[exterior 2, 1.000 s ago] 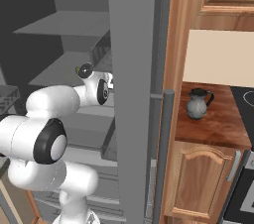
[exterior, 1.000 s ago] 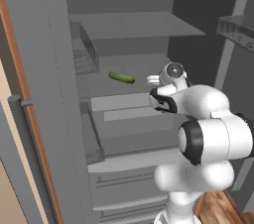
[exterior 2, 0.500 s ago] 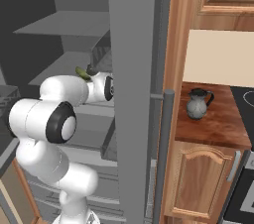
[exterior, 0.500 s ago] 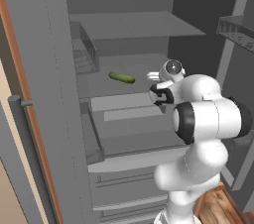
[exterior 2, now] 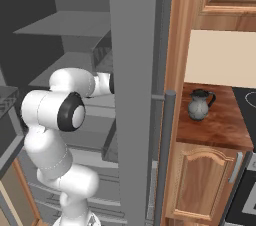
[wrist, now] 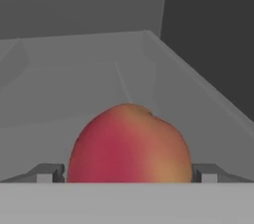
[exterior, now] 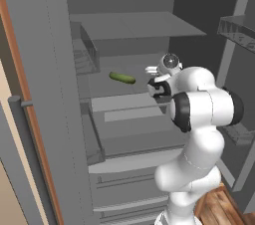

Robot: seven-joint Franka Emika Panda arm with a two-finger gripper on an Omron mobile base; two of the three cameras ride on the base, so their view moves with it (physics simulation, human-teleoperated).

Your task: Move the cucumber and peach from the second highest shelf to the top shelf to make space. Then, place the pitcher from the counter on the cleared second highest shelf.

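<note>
- The white arm has swung its elbow round over the last second, and the claw (wrist: 129,173) now sits pushed up to the round red peach with the yellowish patch (wrist: 130,143) on the second highest shelf (exterior: 129,82).
- In the hand view the 2 dark fingertips (wrist: 47,172) stand wide apart, 1 on each side of the peach, not yet pressing on it.
- The slim dark green cucumber (exterior: 122,77) lies on the same shelf, off to the left of the claw, where it lay a second ago.
- The flat plain grey top shelf (exterior: 134,24) hangs just above.
- The small bulbous grey pitcher with the dark handle (exterior 2: 198,105) stands on the glossy reddish-brown wood-grain surface (exterior 2: 215,130), beside the open fridge.
- To me this looks like the peach grasp about to close; both foods remain to be lifted before the pitcher's turn.
</note>
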